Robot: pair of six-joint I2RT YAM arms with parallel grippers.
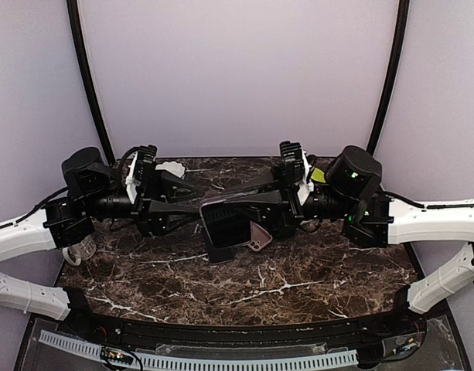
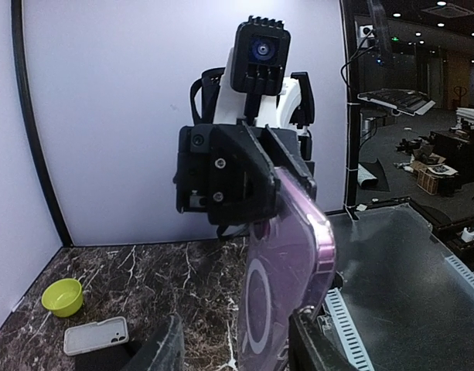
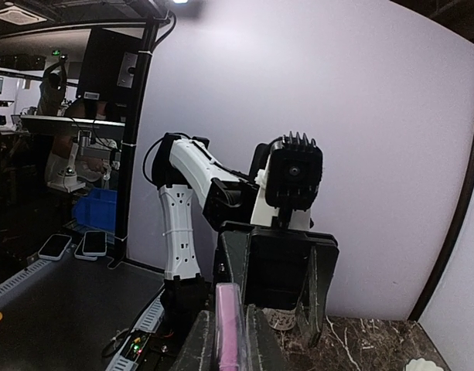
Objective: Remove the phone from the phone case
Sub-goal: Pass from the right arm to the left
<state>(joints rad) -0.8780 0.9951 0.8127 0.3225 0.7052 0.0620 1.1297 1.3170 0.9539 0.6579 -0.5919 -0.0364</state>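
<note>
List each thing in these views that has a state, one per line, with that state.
phone case: held off the table
right gripper: jaws shut on phone case
left gripper: at the case, part open
green bowl: upright on table
grey handset: lying flat on table

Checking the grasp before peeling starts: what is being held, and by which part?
The pink phone case, up above the table: right gripper clamps one end, left gripper is part open beside it.

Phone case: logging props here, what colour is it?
The case is translucent pink, best seen in the left wrist view.
</note>
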